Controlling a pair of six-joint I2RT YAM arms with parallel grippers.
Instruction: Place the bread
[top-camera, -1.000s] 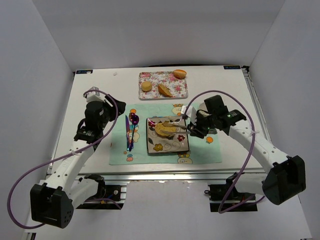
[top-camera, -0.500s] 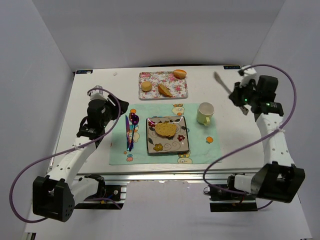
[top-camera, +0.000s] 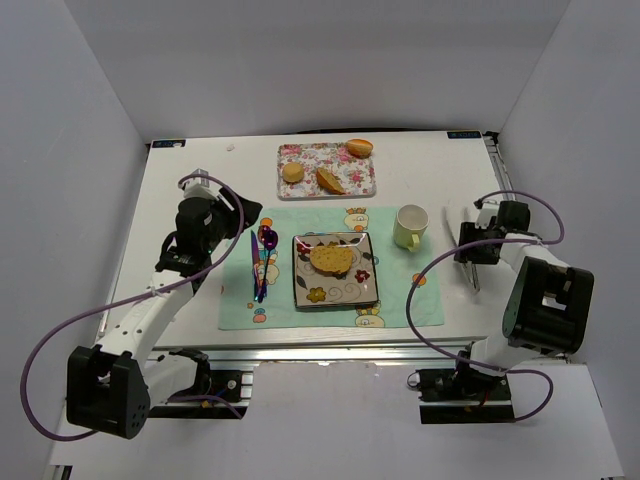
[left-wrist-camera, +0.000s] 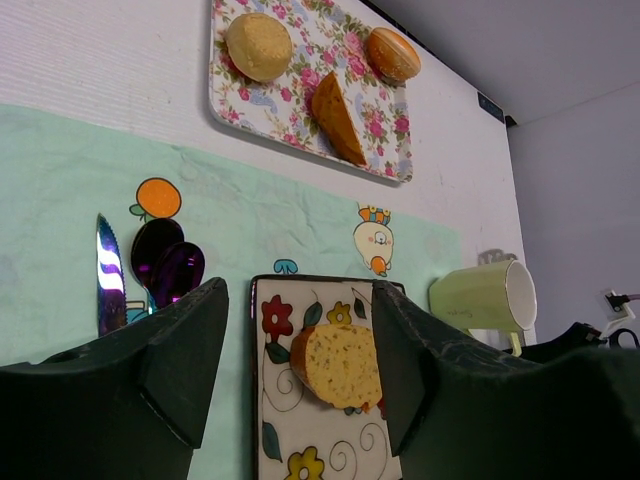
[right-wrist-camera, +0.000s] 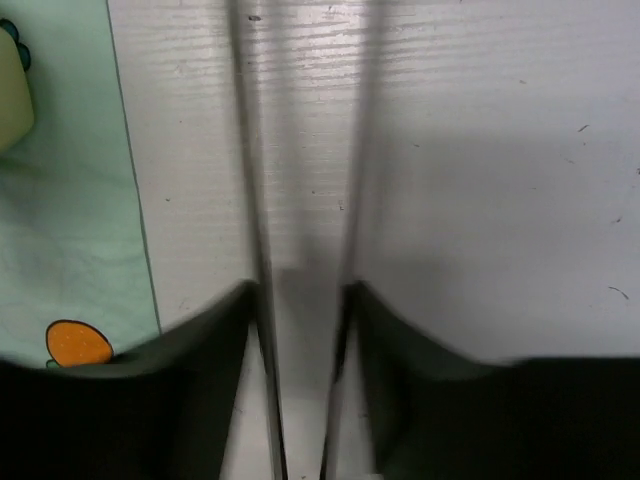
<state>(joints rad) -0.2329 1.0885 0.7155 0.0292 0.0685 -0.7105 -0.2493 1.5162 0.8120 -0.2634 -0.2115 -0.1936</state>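
The bread, a flat golden-yellow slice with a browner crust, lies on the square flowered plate in the middle of the green mat. It also shows in the left wrist view on the plate. My left gripper is open and empty, hovering left of the plate; its jaws frame the bread from above. My right gripper is low over the bare table at the right, half open and opening around thin metal tongs, whose two blades run between its fingers.
A floral tray at the back holds a round bun, a dark wedge and another bun. A pale green mug stands right of the plate. A knife and purple spoon lie left of it.
The right arm let go of the bread on the plate, lifted away to the far right with the tongs, then came down at the table's right side. The left arm barely moved.
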